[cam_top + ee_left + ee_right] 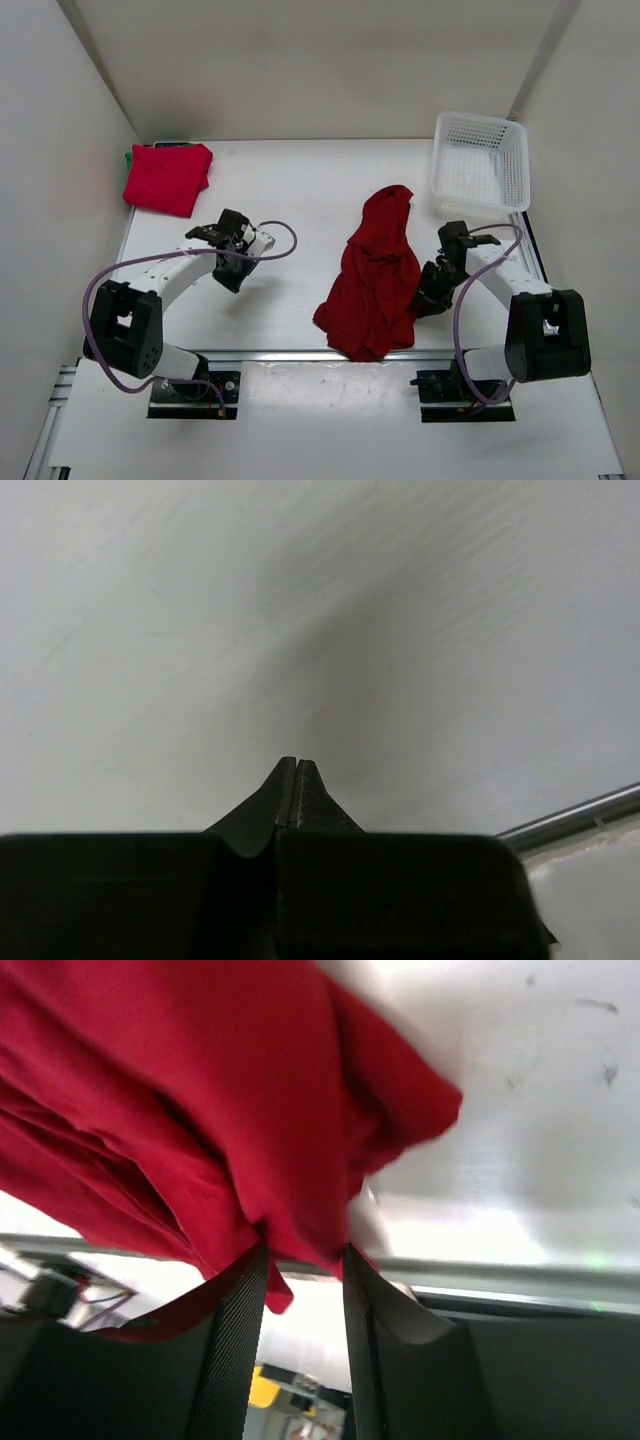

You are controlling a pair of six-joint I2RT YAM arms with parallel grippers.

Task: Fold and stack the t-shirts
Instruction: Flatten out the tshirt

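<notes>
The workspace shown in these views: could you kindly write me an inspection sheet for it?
Surface: white table, bare between items.
Job's things: folded red t-shirt far left, over a green t-shirt showing only an edge; crumpled red t-shirt near right, unfolded.
Clutter: white mesh basket, far right corner.
Claws: left claw shut, empty; right claw open, cloth edge between its jaws.
Cables: purple cable looping along each arm.
Surroundings: white walls; nothing else seen.

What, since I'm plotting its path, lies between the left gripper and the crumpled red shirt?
Nothing but bare table separates the left gripper from the crumpled red shirt, top view.
</notes>
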